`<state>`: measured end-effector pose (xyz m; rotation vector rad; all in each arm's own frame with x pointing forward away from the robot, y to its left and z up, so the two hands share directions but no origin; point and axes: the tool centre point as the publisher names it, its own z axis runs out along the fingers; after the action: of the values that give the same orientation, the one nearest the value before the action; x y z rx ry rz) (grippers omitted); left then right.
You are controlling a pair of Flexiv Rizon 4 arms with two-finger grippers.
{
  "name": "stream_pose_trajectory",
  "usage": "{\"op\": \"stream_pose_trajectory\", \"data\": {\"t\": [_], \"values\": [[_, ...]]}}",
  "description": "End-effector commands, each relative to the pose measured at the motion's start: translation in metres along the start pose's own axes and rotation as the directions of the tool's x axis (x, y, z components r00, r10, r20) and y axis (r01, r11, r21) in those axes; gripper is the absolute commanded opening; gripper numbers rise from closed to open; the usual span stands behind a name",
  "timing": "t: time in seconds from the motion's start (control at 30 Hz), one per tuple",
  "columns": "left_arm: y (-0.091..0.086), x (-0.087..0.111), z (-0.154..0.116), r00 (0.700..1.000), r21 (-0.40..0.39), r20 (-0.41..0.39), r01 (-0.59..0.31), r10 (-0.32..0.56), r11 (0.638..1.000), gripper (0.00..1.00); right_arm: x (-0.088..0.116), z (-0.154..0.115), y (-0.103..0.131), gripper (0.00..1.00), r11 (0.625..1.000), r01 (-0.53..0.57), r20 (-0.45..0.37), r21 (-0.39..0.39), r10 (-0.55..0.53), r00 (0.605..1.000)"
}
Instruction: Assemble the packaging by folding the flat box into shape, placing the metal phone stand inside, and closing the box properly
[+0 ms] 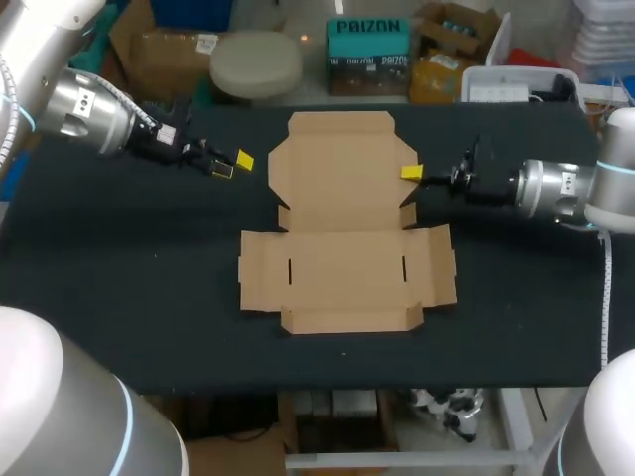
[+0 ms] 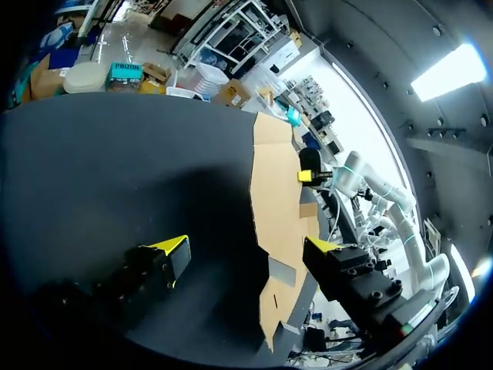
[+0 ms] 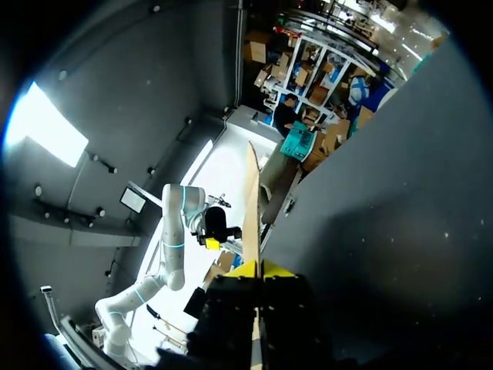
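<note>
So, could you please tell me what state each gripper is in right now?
Left gripper: open, holding nothing.
Right gripper: closed on the flat box's edge.

Flat cardboard box (image 1: pixel 345 228) — unfolded, mid-table

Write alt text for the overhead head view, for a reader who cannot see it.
A flat, unfolded cardboard box lies in the middle of a black table. The right arm's fingers, yellow-tipped, pinch the box's right edge; the left arm's fingers stand open just off its left side, touching nothing.
</note>
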<state>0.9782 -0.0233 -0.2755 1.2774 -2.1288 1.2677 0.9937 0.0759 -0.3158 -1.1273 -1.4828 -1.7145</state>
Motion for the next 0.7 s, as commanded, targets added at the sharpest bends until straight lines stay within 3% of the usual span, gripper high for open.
{"op": "stream_pose_trajectory", "data": {"t": [0.03,0.2,0.37,0.7], "values": [[0.003,0.003,0.000,1.000,0.015,0.009,0.001,-0.001,1.000,1.00,-0.004,-0.001,0.002,0.00,1.000,0.000,-0.026,0.003,0.000,1.000],[0.003,0.003,0.000,1.000,0.015,0.009,0.001,-0.001,1.000,1.00,-0.004,-0.001,0.002,0.00,1.000,0.000,-0.026,0.003,0.000,1.000],[0.007,0.010,0.012,0.996,0.040,0.005,-0.094,0.094,0.995,1.00,0.005,0.002,0.006,0.00,0.999,0.050,-0.060,-0.020,-0.051,0.997],[-0.010,0.017,0.017,0.966,0.151,-0.112,-0.217,0.235,0.965,1.00,0.031,0.008,0.020,0.00,0.994,0.112,-0.083,-0.009,-0.112,0.990]]}}
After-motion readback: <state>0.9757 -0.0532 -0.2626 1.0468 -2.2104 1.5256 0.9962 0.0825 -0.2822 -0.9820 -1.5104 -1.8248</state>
